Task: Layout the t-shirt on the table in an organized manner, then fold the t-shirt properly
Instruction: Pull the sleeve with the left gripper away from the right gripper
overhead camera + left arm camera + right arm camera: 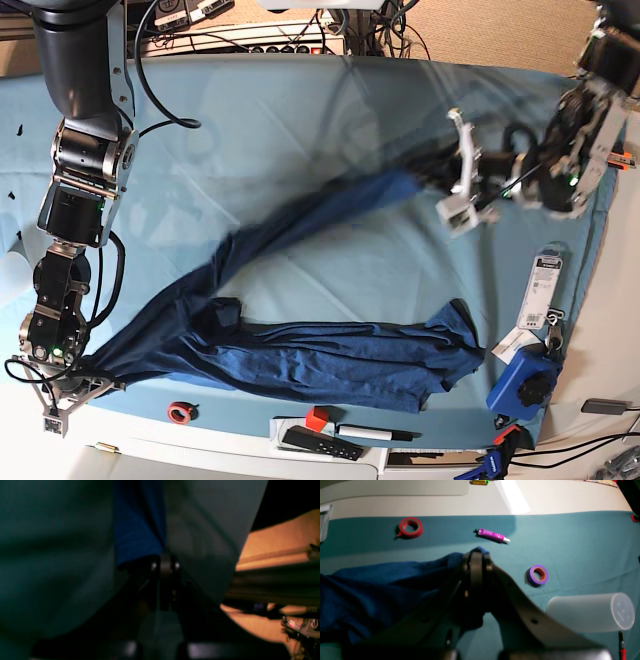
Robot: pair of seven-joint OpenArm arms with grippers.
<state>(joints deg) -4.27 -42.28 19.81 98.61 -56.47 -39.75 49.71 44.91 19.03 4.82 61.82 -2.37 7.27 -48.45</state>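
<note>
The t-shirt (300, 350) lies only partly on the tabletop (300, 130), bunched along the near edge, with one dark blue strip held up diagonally above the teal cloth. My left claw (440, 185), arm reaching in low from the far corner, is clamped on the strip's upper end. My right claw (476, 560), arm hanging straight down at the near corner, pinches the other end. A tag (543, 288) beside the shirt carries print too small to read.

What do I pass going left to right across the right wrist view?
t-shirt → red tape roll → right gripper → purple tube → purple tape roll → translucent cylinder, the tape rolls, tube and cylinder on the table, the gripper and the shirt end it holds above it.
</note>
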